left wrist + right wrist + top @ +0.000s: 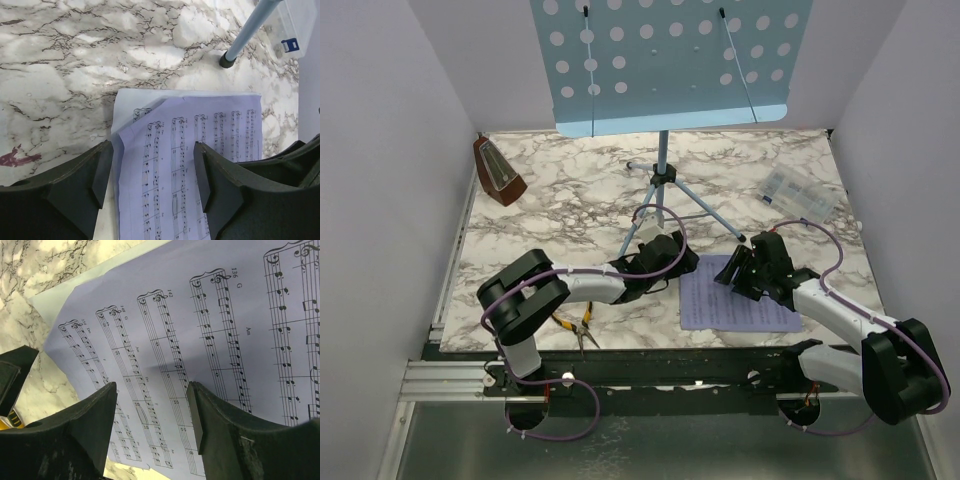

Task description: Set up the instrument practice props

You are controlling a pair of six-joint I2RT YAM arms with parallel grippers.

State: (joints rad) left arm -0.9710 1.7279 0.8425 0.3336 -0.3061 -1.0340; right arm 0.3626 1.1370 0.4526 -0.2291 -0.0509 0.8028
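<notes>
Near-centre of the marble table [570, 200], slightly right, lies the sheet of music [735, 300], flat, just near of the tripod feet of the music stand [670, 80]. The left gripper [672, 258] is over its left edge with jaws open, the paper showing between the fingers and nothing pinched. The right gripper [740, 272] is over its far part, jaws also spread and empty.

Handling, by judgement: the paper is very light, thin and floppy, lies flush and creases easily. Best hold is the far-left corner, which looks slightly raised in the left wrist view; pinch the edge, not the middle.

Counts:
- 1 stand, upright at far centre.
- 1 metronome [500, 172], far left.
- 1 sheet for sure. A paler layer shows under its far edge; second sheet or fold, can't tell.
- 1 pliers [575, 325], near left.
- 1 clear plastic box [800, 195], far right.
</notes>
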